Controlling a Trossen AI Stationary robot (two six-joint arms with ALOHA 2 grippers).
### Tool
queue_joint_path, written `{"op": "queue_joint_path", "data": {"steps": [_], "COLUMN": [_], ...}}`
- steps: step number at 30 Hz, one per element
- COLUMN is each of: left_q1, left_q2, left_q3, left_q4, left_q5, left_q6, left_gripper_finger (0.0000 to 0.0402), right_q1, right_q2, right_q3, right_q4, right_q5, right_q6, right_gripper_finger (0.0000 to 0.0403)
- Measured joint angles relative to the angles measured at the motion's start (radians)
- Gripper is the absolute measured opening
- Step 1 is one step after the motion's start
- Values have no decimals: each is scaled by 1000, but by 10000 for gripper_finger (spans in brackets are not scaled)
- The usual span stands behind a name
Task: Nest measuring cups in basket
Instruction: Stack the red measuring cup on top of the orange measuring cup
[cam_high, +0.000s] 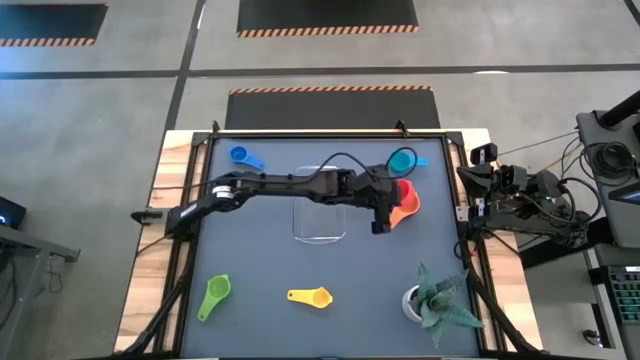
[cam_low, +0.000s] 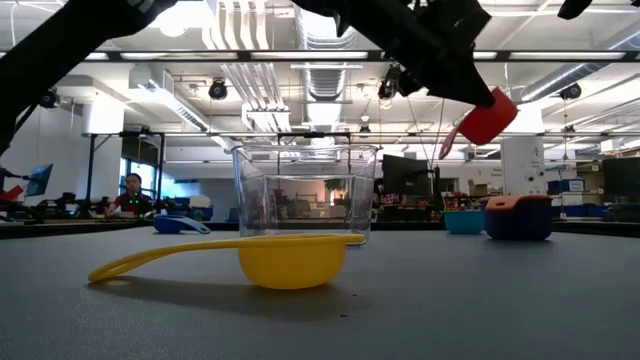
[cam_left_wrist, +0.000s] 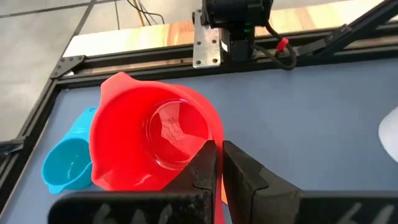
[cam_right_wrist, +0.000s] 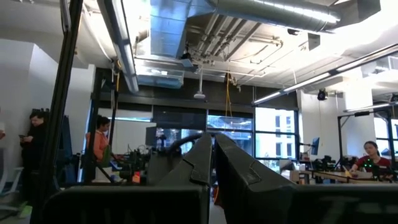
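Note:
My left gripper (cam_high: 384, 220) reaches across the table past the clear basket (cam_high: 320, 216) and is shut on the red cup (cam_high: 407, 192), which is in the air in the low view (cam_low: 490, 115). Below it the orange cup (cam_high: 399, 213) sits nested in a dark purple cup (cam_low: 518, 224). The teal cup (cam_high: 402, 160) lies beyond them, also in the left wrist view (cam_left_wrist: 67, 163). The blue cup (cam_high: 243, 157) is far left. The green cup (cam_high: 214, 294) and yellow cup (cam_high: 310, 297) lie near the front. My right gripper (cam_right_wrist: 213, 163) is shut and empty, at the table's right edge. My left gripper pinches the red cup's handle (cam_left_wrist: 221, 190) between its two fingers, close to the bowl's rim; most of the handle sticks out free below the fingers. The cup (cam_left_wrist: 155, 137) is lifted clear of the table and tilted, its open mouth turned toward the wrist camera.
A white pot with a green plant (cam_high: 432, 300) stands at the near right corner. The basket (cam_low: 305, 195) stands upright at the table's middle. The right arm (cam_high: 510, 190) is folded beyond the right edge. People show in the room behind.

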Motion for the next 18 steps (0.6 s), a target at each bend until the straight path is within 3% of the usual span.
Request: {"op": "queue_joint_path", "data": {"steps": [18], "left_q1": [0], "left_q2": [81], "left_q3": [18], "left_q4": [45], "left_q5": [2], "left_q6": [1], "left_gripper_finger": [0], "right_q1": [0], "right_q2": [0], "right_q3": [0], "right_q4": [2], "right_q5": [3], "right_q6": [-2], "right_gripper_finger": [9]}}
